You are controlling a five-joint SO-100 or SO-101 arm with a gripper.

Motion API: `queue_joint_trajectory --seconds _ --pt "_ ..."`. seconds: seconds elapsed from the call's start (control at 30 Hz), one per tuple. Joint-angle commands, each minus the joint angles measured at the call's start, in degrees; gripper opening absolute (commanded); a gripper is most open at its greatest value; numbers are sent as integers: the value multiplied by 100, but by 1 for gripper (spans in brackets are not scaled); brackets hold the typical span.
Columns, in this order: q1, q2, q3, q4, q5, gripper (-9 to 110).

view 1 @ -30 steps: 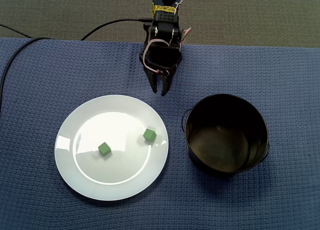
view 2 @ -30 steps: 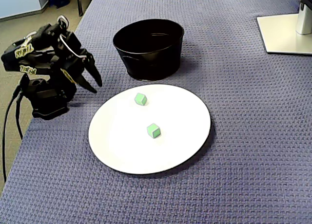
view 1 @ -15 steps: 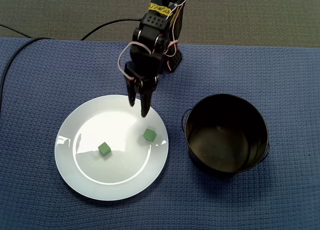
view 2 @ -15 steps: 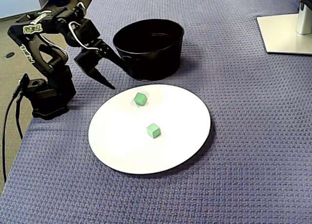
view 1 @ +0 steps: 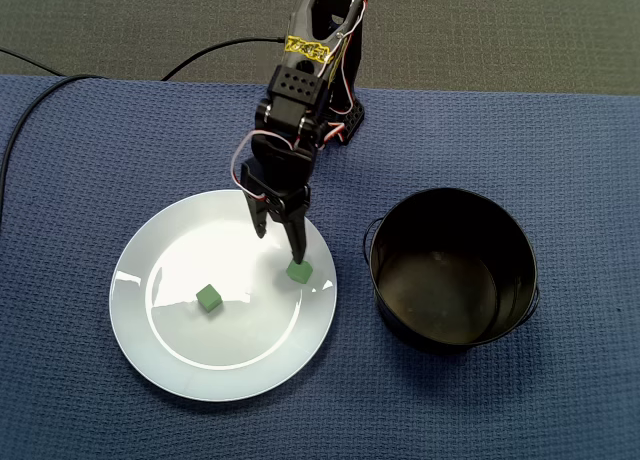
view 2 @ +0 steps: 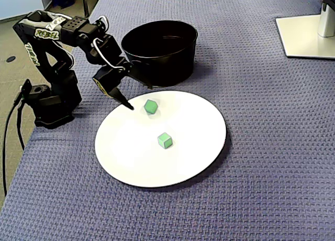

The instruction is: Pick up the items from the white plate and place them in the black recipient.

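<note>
Two small green cubes lie on the white plate [view 1: 170,250] [view 2: 191,120]. One cube [view 1: 299,271] [view 2: 151,106] sits near the plate's rim on the bucket side, the other cube [view 1: 208,298] [view 2: 165,140] near the plate's middle. My gripper [view 1: 281,244] [view 2: 140,97] hangs open just over the plate, pointing down. The tip of one of its fingers is right at the first cube and the other finger is off to the side. The cube is not between the fingers. The black bucket [view 1: 452,270] [view 2: 159,52] stands empty beside the plate.
A blue woven cloth [view 1: 90,160] covers the table. The arm's base [view 2: 49,102] stands at the cloth's edge, with a black cable [view 1: 25,120] trailing off. A white monitor foot [view 2: 306,34] sits at the far corner in one fixed view.
The arm has reached out from its folded pose, and the open gripper has come down over the plate to the cube nearest the bucket. The cubes have not moved.
</note>
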Motion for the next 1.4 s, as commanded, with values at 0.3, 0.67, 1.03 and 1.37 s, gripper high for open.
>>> queue_joint_trajectory --seconds 0.3,0.67,1.03,1.37 --pt "-545 -563 211 -817 -167 29" --pt "-650 -826 738 -1793 -158 23" --pt "-712 -905 1213 -2637 -62 0" --pt "-527 -404 993 -2241 176 0"
